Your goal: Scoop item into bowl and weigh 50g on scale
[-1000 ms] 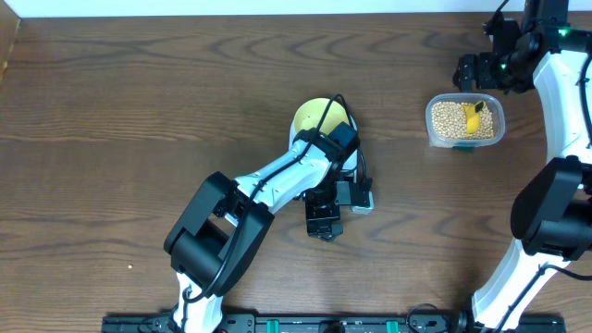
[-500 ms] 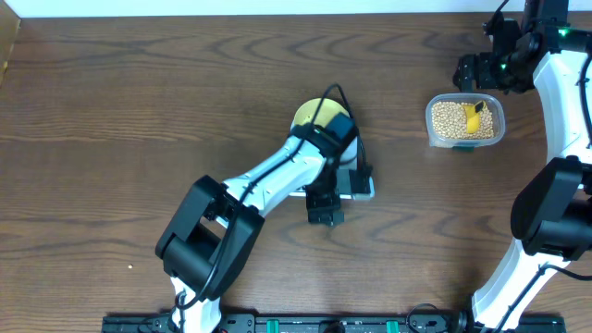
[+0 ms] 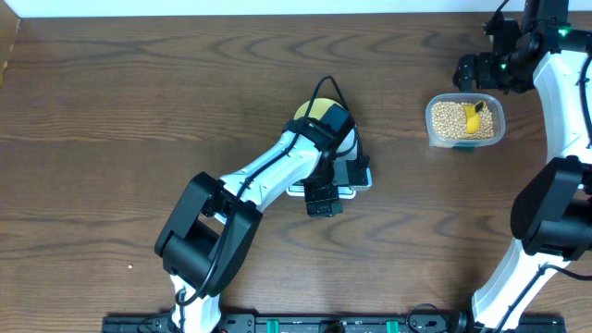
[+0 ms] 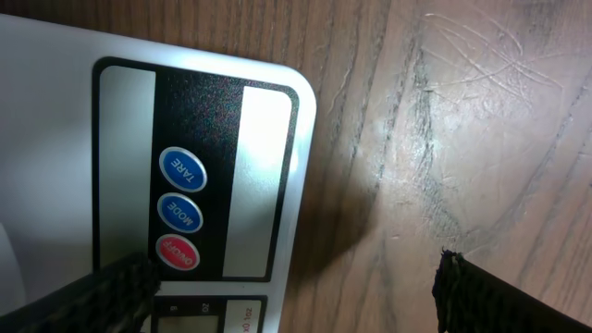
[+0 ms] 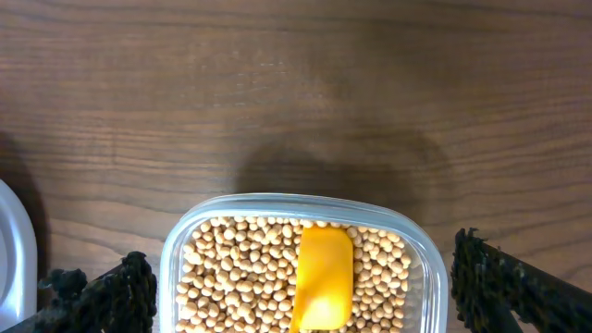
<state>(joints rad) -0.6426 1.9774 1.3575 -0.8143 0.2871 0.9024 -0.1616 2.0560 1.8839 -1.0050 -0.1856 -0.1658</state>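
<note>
**Nothing scooped yet**

The left gripper [image 4: 289,282] hangs wide open and empty over the buttons of the scale [image 4: 55,139]. Just beyond is the bowl [image 3: 313,109], half hidden by the arm (contents unclear). Farther off, the right gripper [image 5: 301,282], also open, hovers above the tub [image 5: 185,236]. The beans [image 5: 240,273] and scoop [image 5: 324,277] lie inside, so scooping and weighing remain.

Beans [image 3: 449,118] in tub [image 3: 429,128], tub right of scale [image 4: 55,92]
</note>
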